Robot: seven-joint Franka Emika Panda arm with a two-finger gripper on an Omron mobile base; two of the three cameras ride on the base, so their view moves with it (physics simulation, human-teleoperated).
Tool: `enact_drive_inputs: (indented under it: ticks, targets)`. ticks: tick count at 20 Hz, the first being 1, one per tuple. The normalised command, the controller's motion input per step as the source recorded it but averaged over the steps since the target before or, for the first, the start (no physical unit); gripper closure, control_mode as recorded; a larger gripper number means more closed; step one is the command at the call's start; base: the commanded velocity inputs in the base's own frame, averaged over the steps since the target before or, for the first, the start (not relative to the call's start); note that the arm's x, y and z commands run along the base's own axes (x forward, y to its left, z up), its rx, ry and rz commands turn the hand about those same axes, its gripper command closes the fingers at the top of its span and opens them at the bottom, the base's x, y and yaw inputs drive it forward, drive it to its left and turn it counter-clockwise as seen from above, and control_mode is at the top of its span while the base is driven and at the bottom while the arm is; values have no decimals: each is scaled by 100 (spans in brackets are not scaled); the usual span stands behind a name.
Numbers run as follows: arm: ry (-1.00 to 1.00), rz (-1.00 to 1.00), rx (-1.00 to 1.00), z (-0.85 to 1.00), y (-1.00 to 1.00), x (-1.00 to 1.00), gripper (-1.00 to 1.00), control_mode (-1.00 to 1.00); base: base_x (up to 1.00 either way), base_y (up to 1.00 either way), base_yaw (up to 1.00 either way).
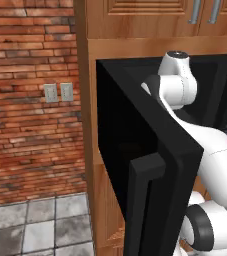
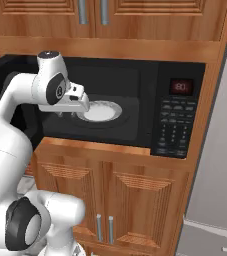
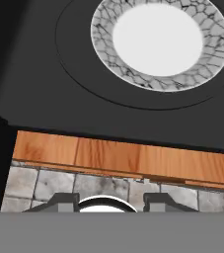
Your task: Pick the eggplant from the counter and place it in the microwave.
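Gripper [image 3: 112,201] open, tips wide apart; nothing is held. Poised at the mouth of the open microwave [image 2: 135,95], above a grained wooden ledge [image 3: 123,158]. Eggplant's whereabouts impossible to tell. Probably not the placing step: calls next for a move away from the microwave, to the right. Round plate, smooth white centre, grey crackled rim, on matte black. Boxy black door [image 1: 145,200] swung wide.

Base views flank microwave [image 2: 135,107]; hand view looks down, close, on plate [image 3: 158,42].
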Motion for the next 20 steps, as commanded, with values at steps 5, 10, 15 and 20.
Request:
enact_drive_inputs:
  ticks: [5,10,15,20]
  targets:
    - [0,0,0,0,0,0,-100,100,-36,-14,0]
    - [0,0,0,0,0,0,-100,100,-100,-69,-2]
    - [0,0,0,0,0,0,-100,100,-100,-89,-14]
    - [0,0,0,0,0,0,-100,100,-95,-56,-30]
